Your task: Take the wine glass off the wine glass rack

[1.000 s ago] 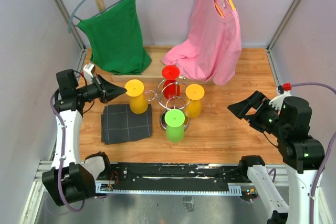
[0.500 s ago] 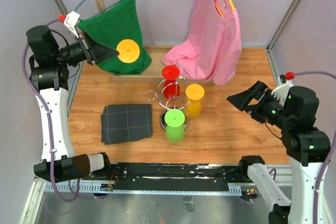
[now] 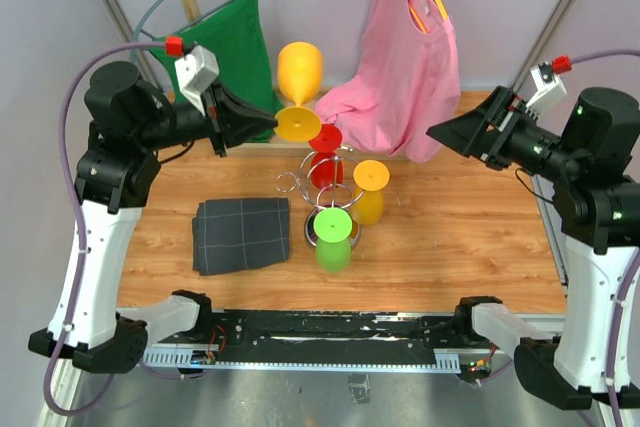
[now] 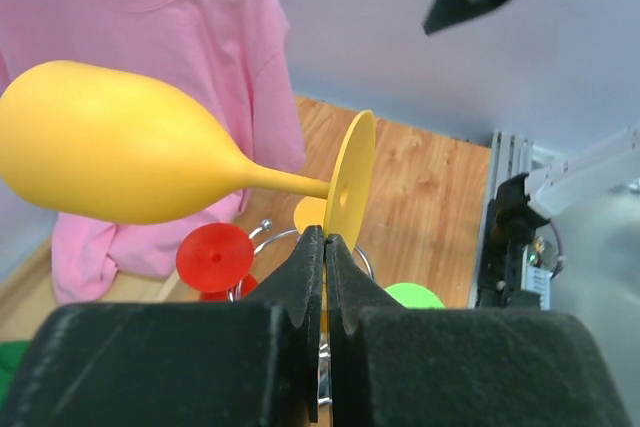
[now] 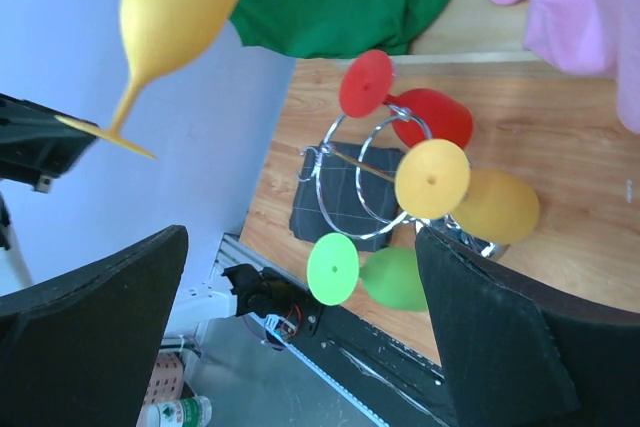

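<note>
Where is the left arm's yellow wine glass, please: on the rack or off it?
Off: the left gripper holds the glass by its foot, clear of the rack.

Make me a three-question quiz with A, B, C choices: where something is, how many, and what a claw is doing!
1. Where is the yellow wine glass? A up in the air, B on the cloth, C in a box.
2. How many glasses hang on the wine glass rack? A one, B three, C five.
3. How is the right claw? A shut on a shirt, B shut on a glass, C open and empty.
Answers: A, the left claw pinches its foot, held high; B, the red glass, other yellow glass and green glass; C, its fingers stand apart, nothing between.
</note>
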You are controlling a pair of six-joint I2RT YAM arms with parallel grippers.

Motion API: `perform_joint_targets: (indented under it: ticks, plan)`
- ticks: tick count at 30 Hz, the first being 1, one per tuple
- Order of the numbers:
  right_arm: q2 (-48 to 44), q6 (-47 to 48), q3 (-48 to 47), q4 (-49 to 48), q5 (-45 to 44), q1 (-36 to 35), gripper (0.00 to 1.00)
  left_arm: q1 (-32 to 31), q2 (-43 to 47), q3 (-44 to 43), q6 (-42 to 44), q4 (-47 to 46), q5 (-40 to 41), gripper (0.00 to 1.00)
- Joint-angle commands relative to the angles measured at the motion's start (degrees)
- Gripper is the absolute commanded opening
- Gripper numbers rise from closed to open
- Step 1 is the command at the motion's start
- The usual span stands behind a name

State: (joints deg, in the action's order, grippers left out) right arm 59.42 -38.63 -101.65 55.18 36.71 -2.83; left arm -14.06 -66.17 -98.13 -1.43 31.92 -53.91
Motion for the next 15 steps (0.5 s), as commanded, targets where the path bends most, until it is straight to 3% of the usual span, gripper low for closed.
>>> perform_joint_targets:
  ticks: [1, 7, 15]
  plan:
    - [4.49, 1.45, -4.97, -2.34, 9.50, 0.72, 0.99, -2.17, 4.86, 4.72, 13.45, -0.37, 0.80, 0.00]
    - [9.65, 0.04, -8.20, -5.11, 18.25, 0.72, 1.00, -2.28, 14.95, 17.28, 25.37, -0.43, -9.78, 0.00]
    - [12.21, -0.47, -8.43, -5.59, 25.77, 0.20, 0.99, -2.28, 24.31, 26.46, 41.38, 2.25, -12.48, 0.00]
